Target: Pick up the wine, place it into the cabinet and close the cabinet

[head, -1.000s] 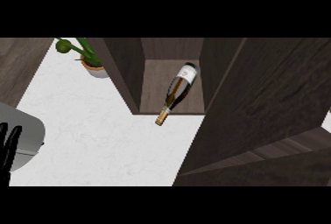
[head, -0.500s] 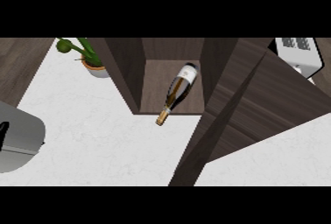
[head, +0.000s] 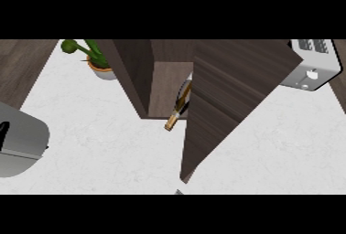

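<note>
1. The left hand (head: 4, 133) could not be made out; I could not tell how its fingers stood. The right hand was out of view.
2. Compared with half a second before, the cabinet door (head: 229, 96) had swung further across the opening, but it still stood well open.
3. The wine (head: 178, 106) lay inside the cabinet (head: 142, 73), mostly hidden, with its neck poking out over the worktop (head: 108, 151); the door might catch it.
4. A toaster (head: 312, 68) was now uncovered at the right.
</note>
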`<control>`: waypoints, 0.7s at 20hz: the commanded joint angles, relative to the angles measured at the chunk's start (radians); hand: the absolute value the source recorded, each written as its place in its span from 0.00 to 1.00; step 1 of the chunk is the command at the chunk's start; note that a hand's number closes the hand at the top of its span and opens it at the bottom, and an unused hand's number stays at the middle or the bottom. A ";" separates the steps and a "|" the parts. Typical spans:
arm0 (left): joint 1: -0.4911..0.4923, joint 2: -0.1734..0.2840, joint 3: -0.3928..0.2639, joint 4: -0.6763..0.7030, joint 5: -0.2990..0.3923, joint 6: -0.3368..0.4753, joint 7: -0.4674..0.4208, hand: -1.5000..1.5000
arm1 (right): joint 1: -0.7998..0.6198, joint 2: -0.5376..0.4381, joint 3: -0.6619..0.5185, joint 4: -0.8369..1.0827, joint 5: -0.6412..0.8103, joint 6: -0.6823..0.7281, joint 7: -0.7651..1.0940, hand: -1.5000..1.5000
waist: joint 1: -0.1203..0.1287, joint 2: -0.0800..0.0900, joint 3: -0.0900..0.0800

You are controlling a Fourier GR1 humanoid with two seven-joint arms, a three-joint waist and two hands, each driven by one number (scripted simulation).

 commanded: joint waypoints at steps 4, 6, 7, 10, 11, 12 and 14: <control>-0.064 -0.038 -0.037 0.008 -0.021 0.017 0.031 0.00 | -0.278 0.169 -0.030 0.227 -0.117 -0.104 -0.012 1.00 | 0.016 0.010 0.000; -0.067 -0.019 0.003 0.024 -0.002 -0.012 0.036 0.00 | -0.346 0.169 -0.081 0.251 -0.173 -0.120 0.000 1.00 | 0.028 0.010 0.000; -0.066 -0.016 0.001 0.004 0.016 0.003 0.066 0.00 | -0.392 0.169 -0.076 0.249 -0.171 -0.149 0.033 1.00 | 0.023 0.005 0.000; -0.091 -0.037 -0.007 0.023 0.008 0.002 0.064 0.00 | -0.526 0.172 -0.135 0.380 -0.240 -0.189 -0.034 1.00 | 0.028 0.008 0.000; -0.126 -0.048 -0.018 0.035 -0.004 0.034 0.077 0.00 | -0.561 0.173 -0.138 0.447 -0.261 -0.220 -0.065 1.00 | 0.022 0.010 0.001; -0.094 -0.038 0.015 0.001 0.021 0.034 0.089 0.00 | -0.620 0.174 -0.219 0.464 -0.316 -0.196 -0.048 1.00 | 0.029 0.008 0.002; -0.056 -0.055 0.006 0.008 -0.009 0.018 0.068 0.00 | -0.660 0.176 -0.282 0.591 -0.338 -0.137 -0.124 1.00 | 0.026 0.009 0.003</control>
